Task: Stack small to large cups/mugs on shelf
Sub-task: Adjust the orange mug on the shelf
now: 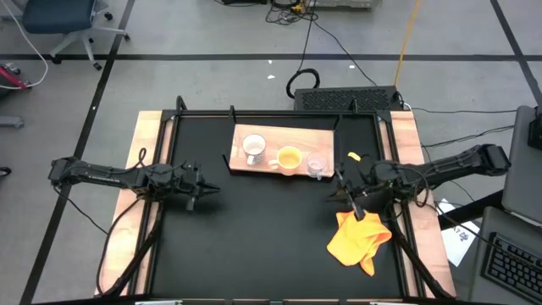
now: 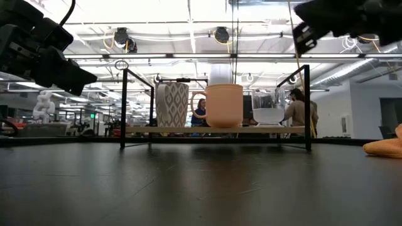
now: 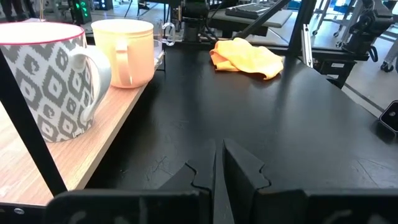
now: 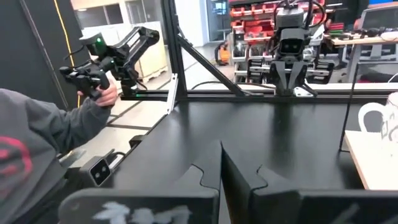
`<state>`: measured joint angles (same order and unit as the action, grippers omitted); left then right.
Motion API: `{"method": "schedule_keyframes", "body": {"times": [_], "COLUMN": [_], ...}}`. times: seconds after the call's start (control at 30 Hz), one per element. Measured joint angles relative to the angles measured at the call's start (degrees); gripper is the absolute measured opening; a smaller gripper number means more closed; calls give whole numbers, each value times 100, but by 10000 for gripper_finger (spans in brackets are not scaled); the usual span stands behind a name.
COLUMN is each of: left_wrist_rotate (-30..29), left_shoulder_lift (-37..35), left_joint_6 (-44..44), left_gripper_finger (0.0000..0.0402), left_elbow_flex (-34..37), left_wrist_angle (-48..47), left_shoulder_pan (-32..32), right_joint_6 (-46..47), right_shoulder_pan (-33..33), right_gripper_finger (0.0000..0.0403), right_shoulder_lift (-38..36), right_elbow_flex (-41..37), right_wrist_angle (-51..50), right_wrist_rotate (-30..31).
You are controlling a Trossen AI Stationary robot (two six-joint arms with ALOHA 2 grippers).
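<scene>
On the light-wood shelf (image 1: 279,135) at the table's far middle stand three cups in a row. From left to right they are a white patterned mug (image 1: 253,151), an orange-yellow mug (image 1: 289,158) and a clear glass cup (image 1: 317,166). Each rests on its base (image 2: 171,105) (image 2: 223,105) (image 2: 268,108). My left gripper (image 1: 206,191) hovers shut near the shelf's left end, pointing toward the table's right; the mugs (image 3: 53,81) (image 3: 124,53) lie beside it. My right gripper (image 1: 340,188) hovers shut near the shelf's right end, raised above the table (image 2: 301,34).
A crumpled yellow cloth (image 1: 360,237) lies on the black tabletop at the near right, below my right arm. Thin black bracket posts (image 2: 122,107) (image 2: 308,107) rise at the shelf's ends. A person's arm holding a control handle (image 4: 93,74) shows beyond the table.
</scene>
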<state>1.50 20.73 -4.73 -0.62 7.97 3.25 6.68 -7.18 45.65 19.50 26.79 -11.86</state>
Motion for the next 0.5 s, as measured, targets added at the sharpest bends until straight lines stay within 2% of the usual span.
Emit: {"method": "schedule_keyframes", "body": {"times": [0.3,0.43,0.5], "left_wrist_rotate": [2,2,2], "left_shoulder_lift": [-1,-1,-2], "left_joint_6": [4,0,0], "left_gripper_finger": [33,33,33], "left_elbow_flex": [1,1,0], "left_wrist_angle": [1,0,1], "left_shoulder_pan": [0,-1,0], "right_joint_6": [106,-58,-206], "right_shoulder_pan": [227,364,476], "right_gripper_finger": [0,0,0], "right_shoulder_lift": [1147,1552,1697], "right_elbow_flex": [981,1363,1648], "right_wrist_angle": [-35,-77,-439], "right_wrist_rotate": [47,562,608]}}
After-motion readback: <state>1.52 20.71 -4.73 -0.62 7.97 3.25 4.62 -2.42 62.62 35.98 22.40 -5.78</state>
